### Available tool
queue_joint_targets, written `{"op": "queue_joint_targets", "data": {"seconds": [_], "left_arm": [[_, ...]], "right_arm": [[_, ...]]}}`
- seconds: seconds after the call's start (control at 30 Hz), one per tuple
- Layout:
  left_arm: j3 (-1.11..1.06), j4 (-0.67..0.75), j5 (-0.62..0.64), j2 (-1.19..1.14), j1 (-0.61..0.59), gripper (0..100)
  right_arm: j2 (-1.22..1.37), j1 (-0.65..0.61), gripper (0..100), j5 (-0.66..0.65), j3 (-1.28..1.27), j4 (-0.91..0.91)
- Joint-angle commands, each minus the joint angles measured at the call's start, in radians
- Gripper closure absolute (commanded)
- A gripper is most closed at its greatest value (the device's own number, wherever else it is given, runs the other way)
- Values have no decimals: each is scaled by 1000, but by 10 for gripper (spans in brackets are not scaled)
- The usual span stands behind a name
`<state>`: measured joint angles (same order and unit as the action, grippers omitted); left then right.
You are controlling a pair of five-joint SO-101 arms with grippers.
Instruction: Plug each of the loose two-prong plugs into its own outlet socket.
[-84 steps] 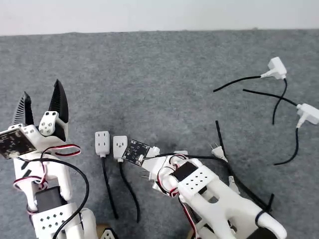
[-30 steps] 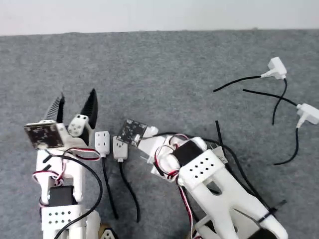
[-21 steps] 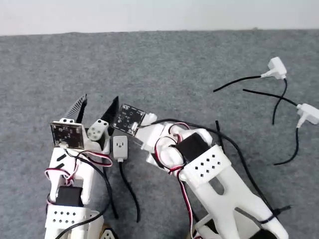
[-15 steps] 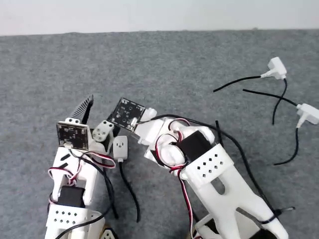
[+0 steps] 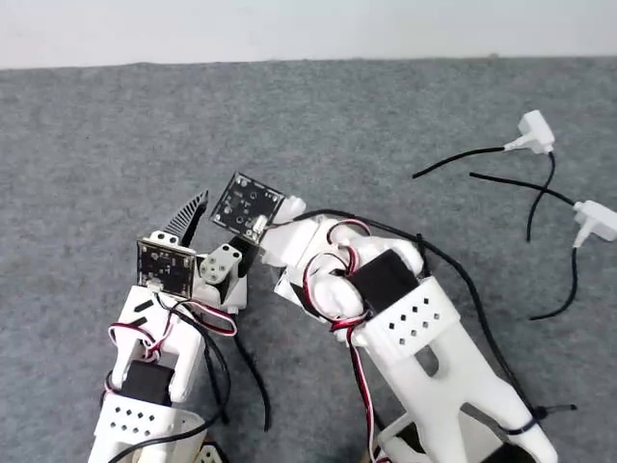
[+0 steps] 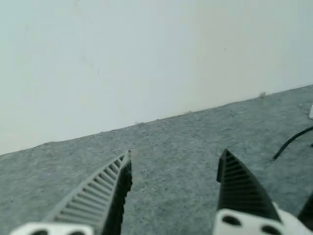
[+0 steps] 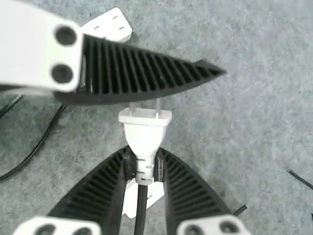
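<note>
**Crowding the socket: both arms have closed in on one spot**

Clamped between the fingers of the right pincer (image 7: 144, 152) is a two-prong plug (image 7: 143, 129), held by its body with the prongs pointing ahead and its cord trailing back through the grip. The outlet socket (image 7: 108, 23) lies near it on the grey carpet (image 5: 337, 116), slots up. Directly between plug and socket, one ribbed finger (image 7: 146, 73) of the left pincer (image 6: 176, 156) cuts across, just in front of the prongs. That pincer stands wide apart and holds nothing.

Three seconds ago things were arranged differently. The left arm stood well off to the far side of the socket. It has since swung across until it hangs over the socket, so that from above only the socket cords (image 5: 249, 371) show behind it. The right arm, which was low and beside the socket, has lifted and carried its plug forward.

As I judge it, the plug is close to lined up, but the insertion is blocked while that finger sits in its path. The left arm probably means to steady the socket.

Two more plugs, already in sockets of their own, lie well apart from the socket, untouched.
</note>
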<state>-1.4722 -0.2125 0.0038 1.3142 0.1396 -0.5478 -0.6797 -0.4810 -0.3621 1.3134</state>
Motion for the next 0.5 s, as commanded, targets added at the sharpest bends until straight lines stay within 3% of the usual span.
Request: {"op": "queue_joint_targets", "data": {"seconds": [0.0, 0.47], "left_arm": [[8, -3, -12, 11, 9, 724], [-7, 2, -14, 11, 11, 724]], "right_arm": [[-42, 8, 990, 14, 123, 61], [-41, -42, 990, 20, 207, 93]]}}
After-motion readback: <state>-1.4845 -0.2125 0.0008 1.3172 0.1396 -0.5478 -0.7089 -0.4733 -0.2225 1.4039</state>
